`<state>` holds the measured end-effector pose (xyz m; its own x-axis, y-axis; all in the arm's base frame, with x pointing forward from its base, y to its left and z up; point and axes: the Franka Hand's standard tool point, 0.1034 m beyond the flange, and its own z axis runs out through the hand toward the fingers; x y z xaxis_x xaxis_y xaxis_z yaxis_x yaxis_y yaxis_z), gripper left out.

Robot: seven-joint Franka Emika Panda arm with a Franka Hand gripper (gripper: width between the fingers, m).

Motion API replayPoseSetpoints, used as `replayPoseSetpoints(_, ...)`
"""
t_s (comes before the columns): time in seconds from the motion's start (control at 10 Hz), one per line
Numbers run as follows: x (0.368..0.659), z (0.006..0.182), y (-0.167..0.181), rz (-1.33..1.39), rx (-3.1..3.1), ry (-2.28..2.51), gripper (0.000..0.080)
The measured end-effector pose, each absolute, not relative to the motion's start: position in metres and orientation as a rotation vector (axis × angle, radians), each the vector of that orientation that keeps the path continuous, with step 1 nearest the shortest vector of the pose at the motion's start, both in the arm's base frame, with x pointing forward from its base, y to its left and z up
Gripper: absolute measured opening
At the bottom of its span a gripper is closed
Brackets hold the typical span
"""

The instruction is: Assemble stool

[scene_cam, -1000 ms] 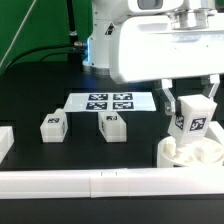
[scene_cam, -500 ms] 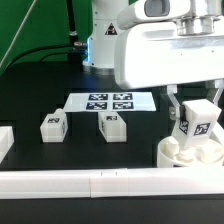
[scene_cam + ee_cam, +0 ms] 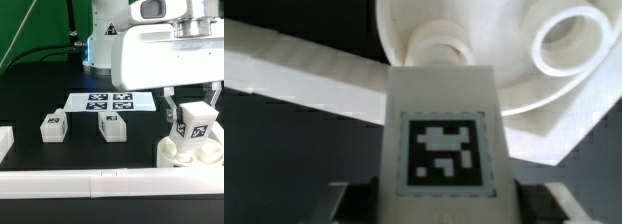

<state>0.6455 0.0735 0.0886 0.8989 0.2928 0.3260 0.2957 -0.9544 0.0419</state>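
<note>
The pincer [image 3: 193,108] is clamped on an upright leg [image 3: 197,126], just over the seat drum [image 3: 185,155] at the exterior view's right. A second leg [image 3: 53,125] and a third leg [image 3: 113,126] lie on the bench [image 3: 30,95], well to the left.

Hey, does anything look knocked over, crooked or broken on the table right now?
Nothing stands out. Two loose legs sit apart on the table; the gripper holds the third leg at the seat drum.
</note>
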Motion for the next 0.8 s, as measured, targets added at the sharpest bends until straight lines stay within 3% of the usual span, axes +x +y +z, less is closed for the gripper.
replayPoseSetpoints(0.8,0.644,0.075,0.074,-0.564,-3.048,-0.472,0.0337)
